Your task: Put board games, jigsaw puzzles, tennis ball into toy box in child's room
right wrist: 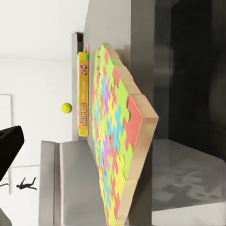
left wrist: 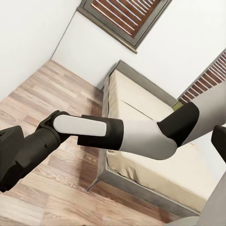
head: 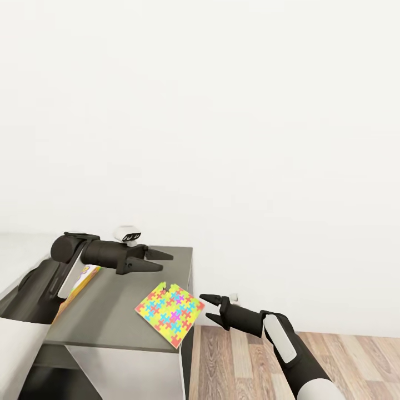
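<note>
One jigsaw puzzle (head: 169,314), a bright multicoloured square, lies on the dark-grey cabinet top of the table (head: 111,325), with its corner overhanging the right edge. My right gripper (head: 206,308) hovers open and empty just right of that corner. The right wrist view shows the jigsaw puzzle (right wrist: 117,141) edge-on. Behind it are a yellow board game (right wrist: 83,99) and the tennis ball (right wrist: 67,108). My left gripper (head: 162,262) is open and empty above the back of the cabinet. The board game (head: 83,280) peeks out under the left arm. The bed (left wrist: 141,103) is in the left wrist view. The toy box is out of view.
A white wall rises behind the cabinet. Wood-plank floor (head: 289,355) lies to its right, under my right arm. The cabinet has a white door (head: 128,378) below its top. My right forearm (left wrist: 94,134) crosses the left wrist view in front of the bed.
</note>
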Motion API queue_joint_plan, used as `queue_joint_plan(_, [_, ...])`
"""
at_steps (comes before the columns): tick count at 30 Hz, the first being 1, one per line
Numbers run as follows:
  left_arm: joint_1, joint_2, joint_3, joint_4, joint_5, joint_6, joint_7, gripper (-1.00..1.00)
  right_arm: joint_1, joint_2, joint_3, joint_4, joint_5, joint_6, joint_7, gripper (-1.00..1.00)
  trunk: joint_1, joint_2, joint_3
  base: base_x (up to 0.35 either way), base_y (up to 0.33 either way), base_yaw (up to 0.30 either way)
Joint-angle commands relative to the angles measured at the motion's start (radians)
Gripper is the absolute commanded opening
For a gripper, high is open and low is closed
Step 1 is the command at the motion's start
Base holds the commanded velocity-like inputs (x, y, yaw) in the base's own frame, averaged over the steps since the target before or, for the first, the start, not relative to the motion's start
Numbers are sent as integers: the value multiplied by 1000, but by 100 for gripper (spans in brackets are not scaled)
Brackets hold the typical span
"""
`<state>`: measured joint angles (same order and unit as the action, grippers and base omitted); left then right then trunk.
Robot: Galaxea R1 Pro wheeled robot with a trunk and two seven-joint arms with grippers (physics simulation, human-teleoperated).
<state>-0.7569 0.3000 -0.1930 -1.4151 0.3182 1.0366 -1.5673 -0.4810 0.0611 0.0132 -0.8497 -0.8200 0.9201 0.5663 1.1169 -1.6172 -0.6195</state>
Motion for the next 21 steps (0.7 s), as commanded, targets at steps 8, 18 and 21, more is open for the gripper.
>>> queue_joint_plan(8, [-1,1,-2,0,1,11,-4,100,-1,0,-1,0,2,3,4,100,27,-50,-23,0,0,0])
queue_joint_plan(18, [-1,1,-2,0,2,11,-4,100,-1,0,-1,0,2,3,3,100,27,-50,-23,0,31,0])
queue_joint_plan(21, [-1,1,-2,-1,2,11,-4,100,-1,0,-1,0,2,3,3,100,27,-50,-23,0,178,0])
